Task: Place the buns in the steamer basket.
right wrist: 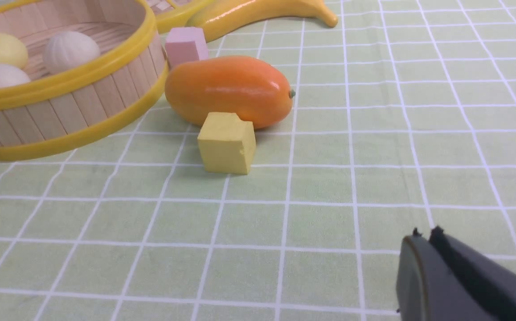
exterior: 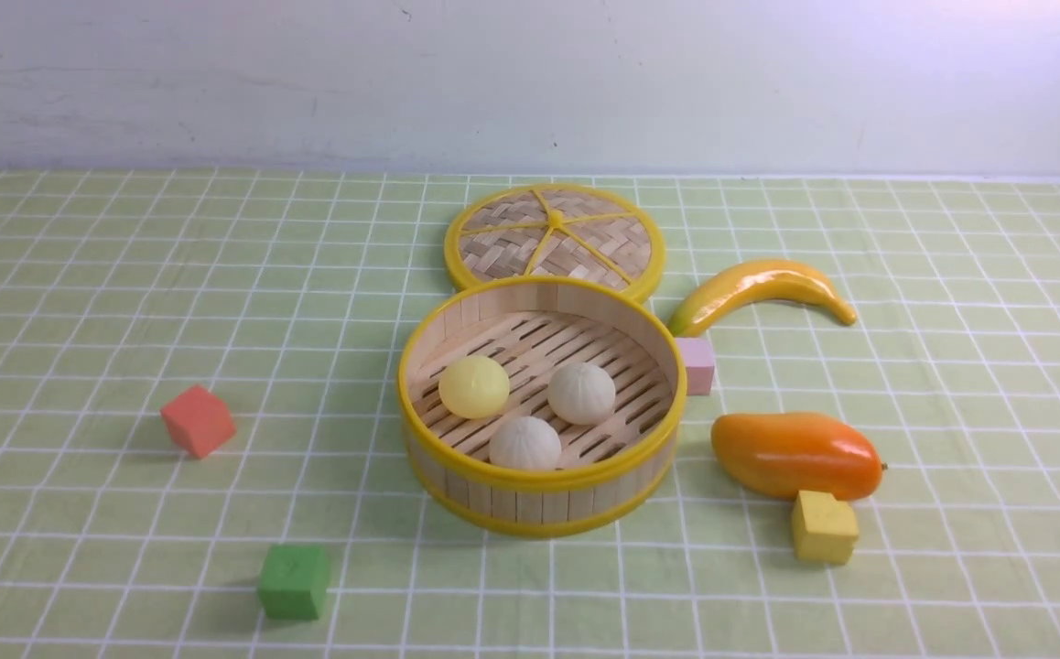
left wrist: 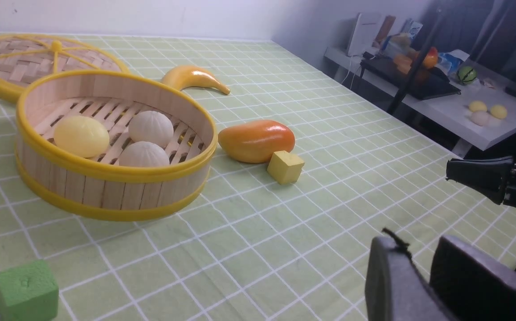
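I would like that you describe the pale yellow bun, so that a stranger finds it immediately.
Find the round bamboo steamer basket with yellow rims, in front of the flat woven lid. Three buns rest on its slatted floor; yours is the one furthest to the left. It is smooth and pale yellow, while its two neighbours are off-white with faint pleats.

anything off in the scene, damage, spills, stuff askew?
Only the yellow block: a notch in its top edge, maybe a chip. The three buns sit upright inside the steamer basket; no spill visible.
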You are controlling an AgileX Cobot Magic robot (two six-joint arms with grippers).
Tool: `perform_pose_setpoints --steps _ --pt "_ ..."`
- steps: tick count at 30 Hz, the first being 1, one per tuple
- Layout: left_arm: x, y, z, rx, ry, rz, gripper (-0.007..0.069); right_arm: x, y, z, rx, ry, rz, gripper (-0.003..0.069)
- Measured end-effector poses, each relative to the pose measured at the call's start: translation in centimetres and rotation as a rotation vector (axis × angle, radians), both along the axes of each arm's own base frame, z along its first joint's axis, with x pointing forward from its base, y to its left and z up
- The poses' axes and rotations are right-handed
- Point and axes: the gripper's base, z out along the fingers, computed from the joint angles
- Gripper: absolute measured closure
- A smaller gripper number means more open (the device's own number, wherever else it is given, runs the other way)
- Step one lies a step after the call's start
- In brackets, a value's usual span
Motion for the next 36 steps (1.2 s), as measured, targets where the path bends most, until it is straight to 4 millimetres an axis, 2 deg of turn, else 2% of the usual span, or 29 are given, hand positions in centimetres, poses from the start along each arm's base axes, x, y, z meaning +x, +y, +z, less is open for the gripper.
perform_pose_setpoints --steps 7,11,15,16,18,20,21,23,24,25,27,36 --pt "0.5 0.3 0.5 -0.051 -0.059 0.054 0.0481 0.0 0.0 0.0 0.0 0.0 0.0 0.0636" --pt "1.6 1.1 0.4 -0.062 -0.15 0.256 0.048 0.0 0.0 0.0 0.0 0.0 0.0 0.0631" --pt "2.4 2.2 -0.5 -0.058 -0.16 0.518 0.0486 0.0 0.0 0.0 0.0 0.0 0.0 0.0627" --pt "2.4 2.3 -0.5 -0.058 -0.163 0.529 0.0488 0.0 0.0 0.0 0.0 0.0 0.0 0.0627" --pt "2.5 3.0 -2.1 -0.036 -0.149 0.669 0.0551 0.0 0.0 0.0 0.001 0.0 0.0 0.0627" --pt "2.8 3.3 -3.7 0.022 -0.108 0.737 0.0616 0.0 0.0 0.0 0.001 0.0 0.0 0.0627" --pt "2.8 3.3 -4.0 0.031 -0.1 0.737 0.0623 0.0 0.0 0.0 0.001 0.0 0.0 0.0627" --pt "3.3 3.6 -7.3 0.119 0.034 0.769 0.0638 0.0 0.0 0.0 0.0 0.0 0.0 0.0624" --pt "3.3 3.6 -7.6 0.121 0.041 0.77 0.0638 0.0 0.0 0.0 0.0 0.0 0.0 0.0624" --pt "3.4 3.5 -9.9 0.141 0.154 0.765 0.0638 0.0 0.0 0.0 0.0 0.0 0.0 0.0622" --pt "3.4 3.5 -10.6 0.129 0.196 0.766 0.0638 0.0 0.0 0.0 0.0 0.0 0.0 0.062" --pt "3.4 3.5 -10.7 0.045 0.226 0.783 0.0638 0.0 0.0 0.0 0.0 0.0 0.0 0.0606"
